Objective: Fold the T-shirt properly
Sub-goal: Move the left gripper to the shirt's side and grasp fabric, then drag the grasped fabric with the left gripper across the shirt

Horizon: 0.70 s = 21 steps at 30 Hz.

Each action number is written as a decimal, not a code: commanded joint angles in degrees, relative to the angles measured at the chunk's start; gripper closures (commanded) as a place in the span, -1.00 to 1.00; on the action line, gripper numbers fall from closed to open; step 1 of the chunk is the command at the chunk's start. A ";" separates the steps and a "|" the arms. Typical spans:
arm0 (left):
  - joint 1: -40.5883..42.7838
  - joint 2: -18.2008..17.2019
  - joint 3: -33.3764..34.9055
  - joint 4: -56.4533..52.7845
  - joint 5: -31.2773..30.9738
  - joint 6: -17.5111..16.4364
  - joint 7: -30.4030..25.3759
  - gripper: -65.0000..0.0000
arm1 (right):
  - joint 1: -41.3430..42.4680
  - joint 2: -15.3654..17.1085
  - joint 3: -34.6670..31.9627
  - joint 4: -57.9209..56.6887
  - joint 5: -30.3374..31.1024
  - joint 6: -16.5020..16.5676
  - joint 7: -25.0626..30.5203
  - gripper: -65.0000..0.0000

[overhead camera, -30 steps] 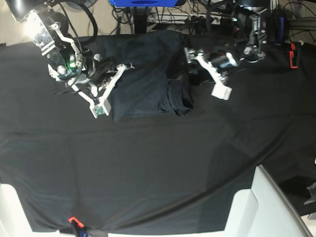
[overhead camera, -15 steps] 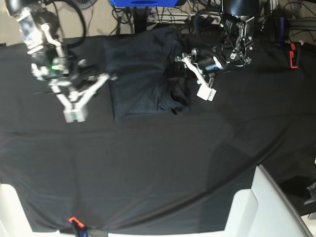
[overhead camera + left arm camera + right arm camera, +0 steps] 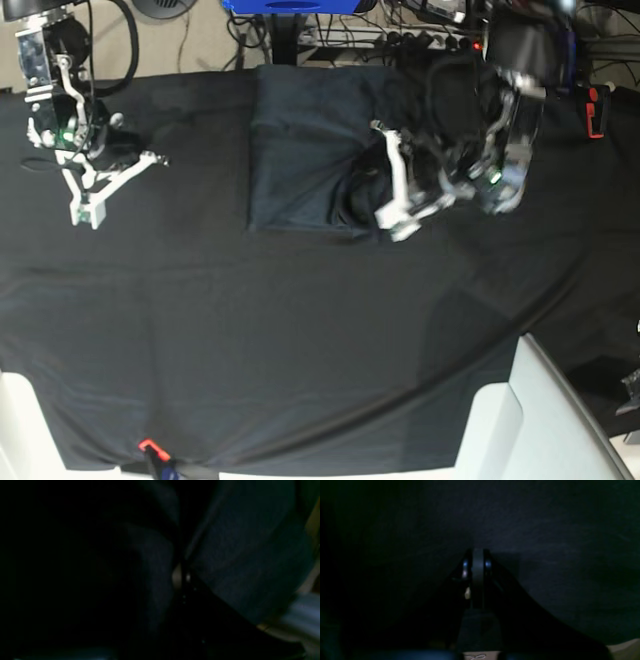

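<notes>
T-shirt: lying part-folded at the table's far middle.
Left hand: pinching the shirt's right edge.
Right hand: idling, fingers together, empty.
Technique: dragging and turning the whole shirt by the edge.

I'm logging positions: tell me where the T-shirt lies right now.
In the base view the T-shirt lies folded at top centre on the black cloth, with the left gripper at its right edge.

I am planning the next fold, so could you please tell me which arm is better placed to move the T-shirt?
The left one, probably. Its left hand is at the T-shirt's bunched edge, apparently pinching cloth. The right hand is shut over bare black cloth, well clear of the shirt.
</notes>
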 commanded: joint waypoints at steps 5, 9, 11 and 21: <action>-8.46 -4.25 15.68 1.08 12.28 0.29 -0.03 1.00 | -0.49 -1.22 0.75 1.12 0.25 0.06 0.89 1.00; -13.73 -3.90 23.24 1.08 24.50 0.29 -0.47 1.00 | -0.66 -3.15 1.37 1.12 0.25 0.06 0.89 1.00; -15.76 -3.90 26.58 1.08 27.57 0.29 -3.73 1.00 | -1.19 -4.65 3.04 1.12 0.25 0.06 0.89 1.00; -22.96 -1.88 40.29 -2.96 36.01 0.29 -21.57 1.00 | -4.36 -8.69 9.72 1.12 0.16 -0.03 0.80 1.00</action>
